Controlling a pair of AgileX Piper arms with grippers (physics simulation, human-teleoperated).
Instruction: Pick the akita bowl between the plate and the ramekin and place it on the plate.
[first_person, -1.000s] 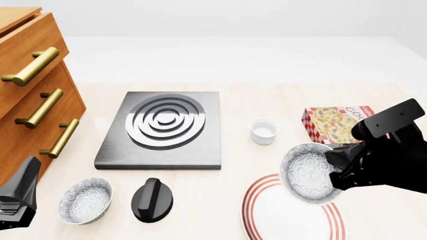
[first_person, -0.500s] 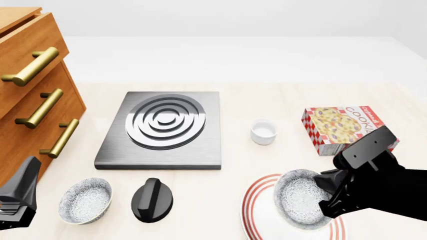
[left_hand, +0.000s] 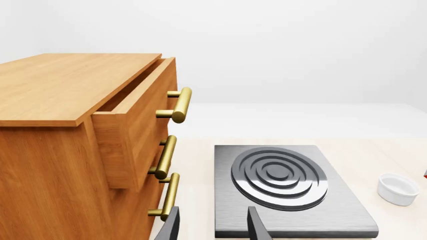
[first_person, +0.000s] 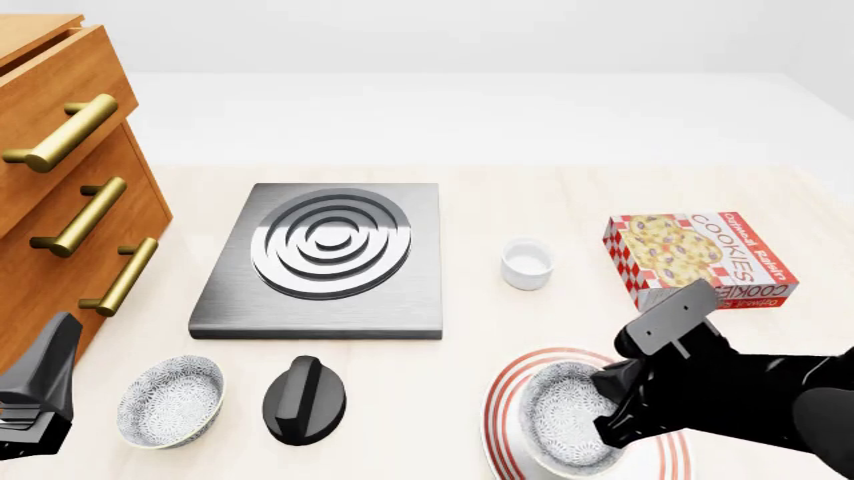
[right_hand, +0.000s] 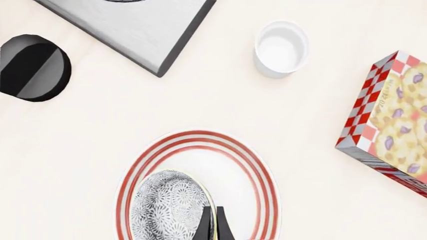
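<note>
Front view shows the right gripper (first_person: 617, 405) clamped on the rim of the akita bowl (first_person: 566, 418), which sits on the plate (first_person: 505, 400). Behind it stand the ramekin (first_person: 527, 264) and a red checkered box (first_person: 699, 256) reading "COOKIES". The left gripper (left_hand: 212, 227) hangs with fingers apart, empty.
</note>
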